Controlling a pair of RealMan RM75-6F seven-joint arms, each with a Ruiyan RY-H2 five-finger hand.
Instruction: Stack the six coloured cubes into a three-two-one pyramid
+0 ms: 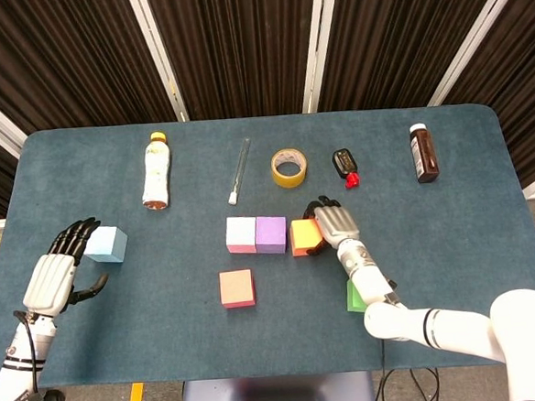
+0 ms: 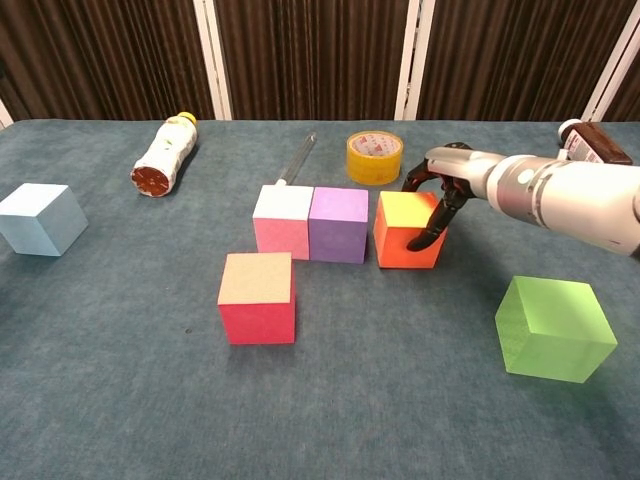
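Green comes first: one green cube [image 2: 553, 329] sits nearest the robot, on the near side of the right hand's [image 2: 440, 190] wrist and apart from its fingers [image 2: 432, 222]. One red cube [image 2: 258, 297] stands alone, well to the left of those fingers and nearer than the row. Further back, three cubes form a line: one pink cube [image 2: 283, 221] touching one purple cube [image 2: 338, 224], then one orange cube [image 2: 406, 229] just beside the purple one with a thin gap showing. The right hand's dark fingers curl down over the orange cube's near face and far edge, touching it; whether they truly grip it or only press on it I cannot tell. One light blue cube [image 1: 105, 244] lies far off, touching or just beyond the fingertips of the left hand [image 1: 59, 272], whose fingers are apart and hold nothing. That makes six cubes, all resting on the blue table [image 1: 472, 241], none stacked. Beyond the right fingers lie one roll of yellow tape [image 2: 374, 157], one glass tube [image 1: 239, 170], one small black and red object [image 1: 344, 167], one brown bottle [image 1: 422, 153] and one pale bottle [image 1: 155, 170] on its side.
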